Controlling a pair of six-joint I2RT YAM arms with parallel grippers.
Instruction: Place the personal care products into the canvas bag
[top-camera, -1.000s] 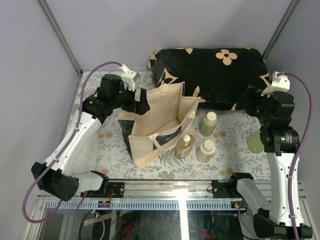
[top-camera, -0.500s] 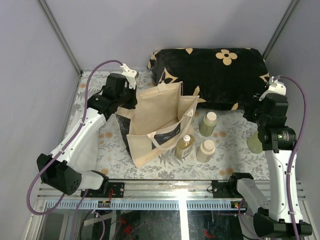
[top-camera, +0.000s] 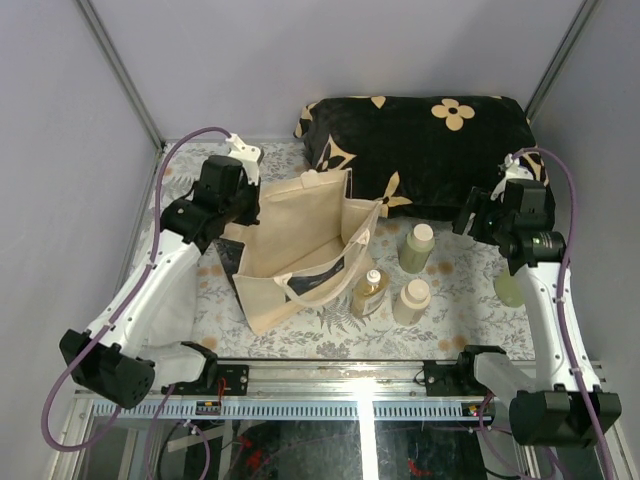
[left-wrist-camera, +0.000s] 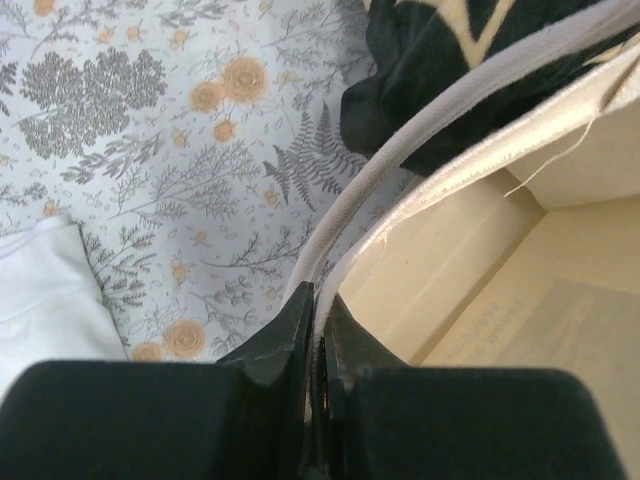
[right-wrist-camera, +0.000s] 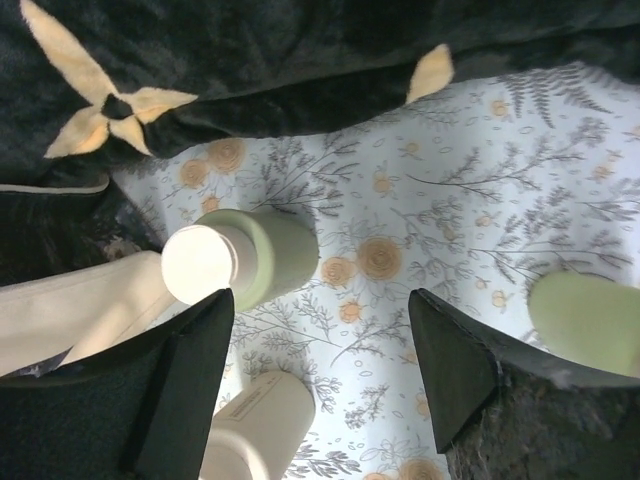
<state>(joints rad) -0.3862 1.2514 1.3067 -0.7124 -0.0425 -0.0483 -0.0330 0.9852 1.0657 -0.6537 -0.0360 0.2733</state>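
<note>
The beige canvas bag (top-camera: 300, 245) stands open at the left of centre. My left gripper (top-camera: 248, 212) is shut on the bag's rim, and the left wrist view shows the cloth edge (left-wrist-camera: 350, 215) pinched in the gripper (left-wrist-camera: 318, 300). An olive-green bottle (top-camera: 416, 247), a cream bottle (top-camera: 411, 300) and an amber bottle (top-camera: 369, 292) stand just right of the bag. A second green bottle (top-camera: 508, 288) is partly hidden behind the right arm. My right gripper (top-camera: 470, 218) hangs open above and right of the bottles. Nothing is between its fingers (right-wrist-camera: 320, 300); the green bottle (right-wrist-camera: 250, 255) is by its left finger.
A black cushion with cream flowers (top-camera: 420, 140) lies along the back, close behind the bag and the right gripper. Grey walls close in both sides. A floral cloth (top-camera: 330, 325) covers the table, and a metal rail (top-camera: 340, 380) runs along the near edge.
My left gripper closed on the bag's rim and drew the bag leftward. My right arm swung left from the cushion's corner toward the bottles, its jaws now open.
</note>
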